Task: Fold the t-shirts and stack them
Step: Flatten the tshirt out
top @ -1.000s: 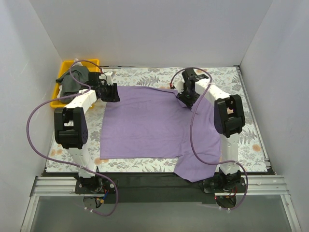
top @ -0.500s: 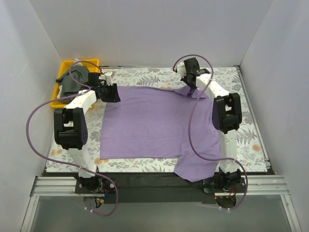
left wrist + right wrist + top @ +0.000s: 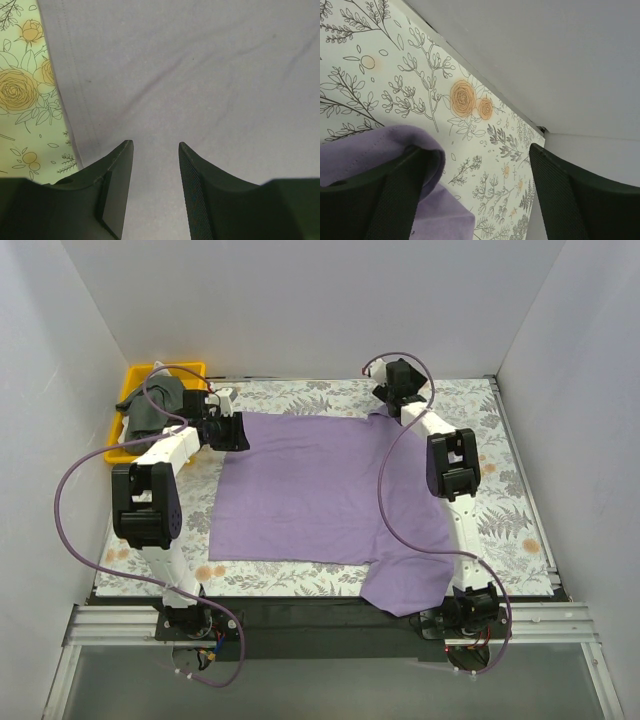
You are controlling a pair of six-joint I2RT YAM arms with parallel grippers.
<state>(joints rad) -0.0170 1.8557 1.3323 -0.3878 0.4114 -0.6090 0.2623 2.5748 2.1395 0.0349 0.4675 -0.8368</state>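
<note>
White walls (image 3: 320, 300) enclose a flower-printed worktop (image 3: 510, 510). The purple t-shirt (image 3: 320, 490) lies spread flat across it, one sleeve over the near edge. The grey-green t-shirt (image 3: 155, 405) sits in a yellow tray (image 3: 120, 452) at far left. Left jaws stand apart above the purple cloth; right jaws gape wide at its far right corner.

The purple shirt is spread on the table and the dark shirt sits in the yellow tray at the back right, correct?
Not quite: the yellow tray with the dark shirt is at the back left corner, as the top view shows. The purple shirt is spread on the table.
</note>
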